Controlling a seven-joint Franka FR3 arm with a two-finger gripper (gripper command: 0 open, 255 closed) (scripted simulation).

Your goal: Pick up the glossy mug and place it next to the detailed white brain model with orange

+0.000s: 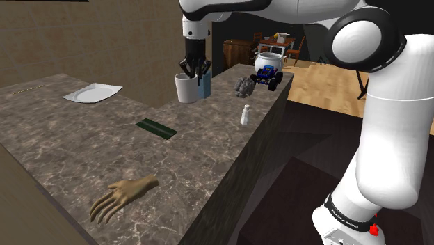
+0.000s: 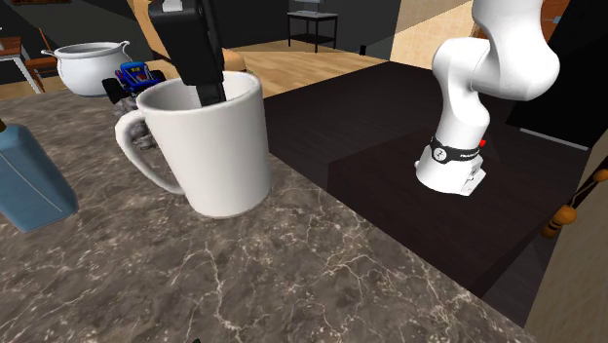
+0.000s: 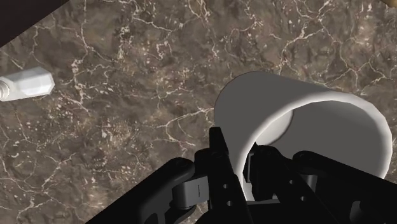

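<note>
A white mug (image 1: 186,89) stands on the dark marbled counter (image 1: 104,149), and I cannot tell whether its base touches the surface. My black gripper (image 1: 195,69) comes down from above and is shut on the mug's rim. In the wrist view one finger is outside the mug (image 3: 305,121) wall and the other inside, with the gripper (image 3: 240,160) clasping it. The second exterior view has the mug (image 2: 219,146) close up, the gripper (image 2: 209,90) at its rim. A grey lumpy brain model (image 1: 243,86) sits a short way beyond the mug, beside a toy car.
A blue toy car (image 1: 268,75) and a white pot (image 1: 268,61) stand at the counter's far end. A blue bottle (image 2: 29,185) is close to the mug. Also on the counter: a small white bottle (image 1: 245,115), a white plate (image 1: 92,92), a dark strip (image 1: 156,128), a hand model (image 1: 122,197).
</note>
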